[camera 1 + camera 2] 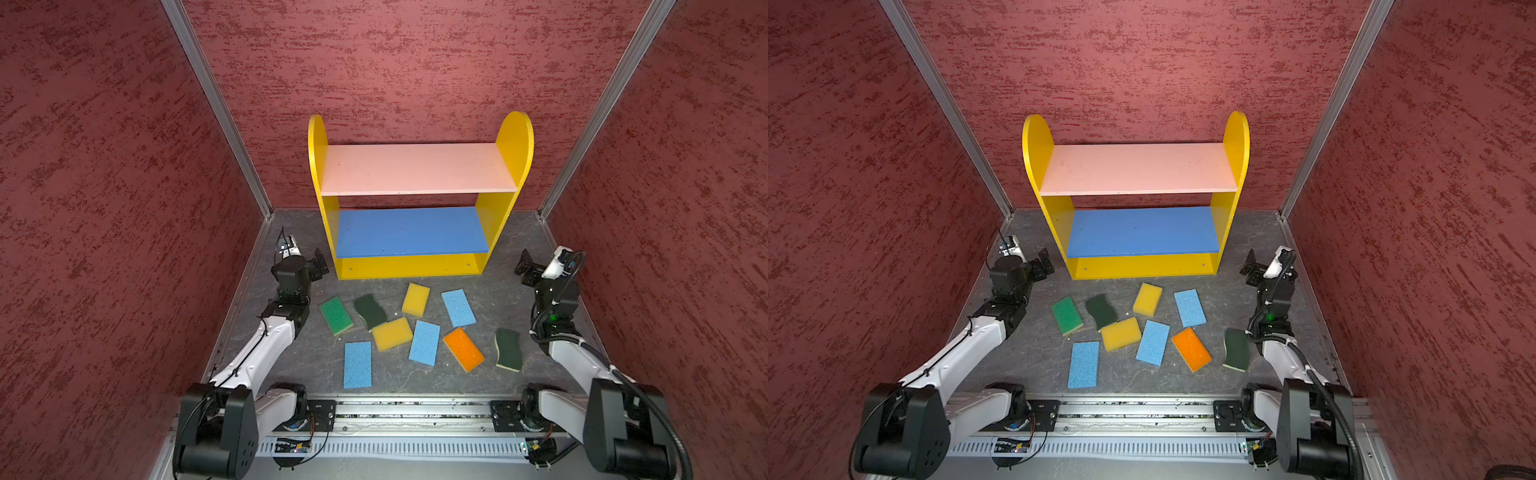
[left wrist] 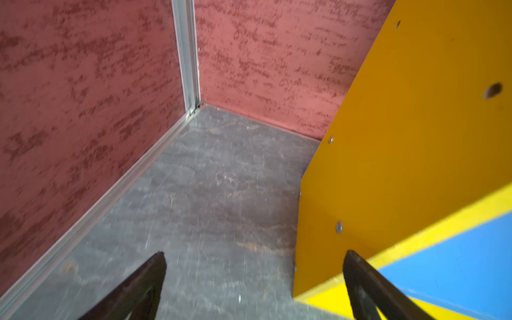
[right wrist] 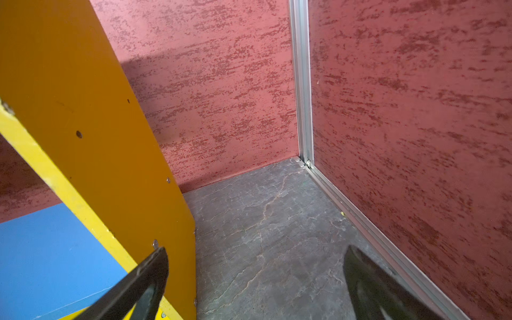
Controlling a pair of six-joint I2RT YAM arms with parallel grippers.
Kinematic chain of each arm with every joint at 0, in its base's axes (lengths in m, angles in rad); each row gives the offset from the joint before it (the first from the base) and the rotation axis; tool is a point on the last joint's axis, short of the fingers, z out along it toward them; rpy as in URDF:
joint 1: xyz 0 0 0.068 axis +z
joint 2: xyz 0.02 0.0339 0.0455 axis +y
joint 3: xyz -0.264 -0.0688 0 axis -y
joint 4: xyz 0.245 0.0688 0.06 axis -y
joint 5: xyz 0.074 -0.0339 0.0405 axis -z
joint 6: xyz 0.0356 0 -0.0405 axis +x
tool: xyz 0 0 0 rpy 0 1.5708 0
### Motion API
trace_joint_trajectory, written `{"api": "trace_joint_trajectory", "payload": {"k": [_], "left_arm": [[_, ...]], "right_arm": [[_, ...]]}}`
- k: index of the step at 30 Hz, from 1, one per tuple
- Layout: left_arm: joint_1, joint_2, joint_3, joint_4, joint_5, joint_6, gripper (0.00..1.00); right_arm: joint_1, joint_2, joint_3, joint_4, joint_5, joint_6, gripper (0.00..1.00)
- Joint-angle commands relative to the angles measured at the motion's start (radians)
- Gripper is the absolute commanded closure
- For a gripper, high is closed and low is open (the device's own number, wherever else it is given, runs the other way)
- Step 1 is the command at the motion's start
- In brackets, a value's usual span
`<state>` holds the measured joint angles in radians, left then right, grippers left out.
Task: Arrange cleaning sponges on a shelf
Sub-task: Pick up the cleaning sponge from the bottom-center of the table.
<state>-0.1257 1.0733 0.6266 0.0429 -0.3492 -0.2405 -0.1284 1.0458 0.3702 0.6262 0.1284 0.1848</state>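
The shelf (image 1: 415,168) stands at the back of the grey floor with its pink, blue and yellow boards bare. Several cleaning sponges lie loose in front of it: bright green (image 1: 336,316), dark green wavy (image 1: 370,311), two yellow (image 1: 415,299) (image 1: 392,333), three light blue (image 1: 458,308) (image 1: 424,343) (image 1: 357,365), orange-topped (image 1: 463,349), and a second dark green (image 1: 508,349). My left gripper (image 1: 321,262) (image 2: 255,253) hovers open beside the shelf's left side panel (image 2: 401,138). My right gripper (image 1: 524,266) (image 3: 257,249) is open beside the right panel (image 3: 83,110). Both hold nothing.
Red textured walls (image 1: 104,187) close in the left, back and right sides, with aluminium corner posts (image 1: 216,104). A metal rail (image 1: 407,409) carrying both arm bases runs along the front edge. The dark green sponge at the right lies close to my right arm.
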Motion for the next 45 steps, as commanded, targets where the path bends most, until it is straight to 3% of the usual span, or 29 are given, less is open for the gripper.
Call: {"api": "trace_joint_trajectory", "payload": {"k": [1,6,18,24,34,45], "left_arm": [[-0.042,-0.037,0.028,-0.264,-0.066,-0.086,0.01],[-0.155,-0.094,0.055,-0.392,-0.081,-0.107,0.01],[-0.423,-0.210,0.099,-0.779,-0.103,-0.398,0.01],[-0.570,-0.235,0.088,-0.916,-0.140,-0.547,0.01],[-0.788,-0.153,0.125,-1.113,-0.166,-0.715,0.01],[-0.961,-0.106,0.099,-1.202,-0.084,-0.890,0.01]], "right_arm": [[0.013,-0.058,0.040,-0.218,0.088,0.086,0.01],[0.032,-0.046,0.147,-0.469,0.056,0.147,0.01],[0.187,-0.149,0.248,-0.842,0.156,0.249,0.01],[0.208,-0.242,0.223,-0.933,0.129,0.278,0.01],[0.209,-0.235,0.215,-1.010,0.065,0.318,0.01],[0.209,-0.205,0.220,-1.021,0.056,0.327,0.01]]}}
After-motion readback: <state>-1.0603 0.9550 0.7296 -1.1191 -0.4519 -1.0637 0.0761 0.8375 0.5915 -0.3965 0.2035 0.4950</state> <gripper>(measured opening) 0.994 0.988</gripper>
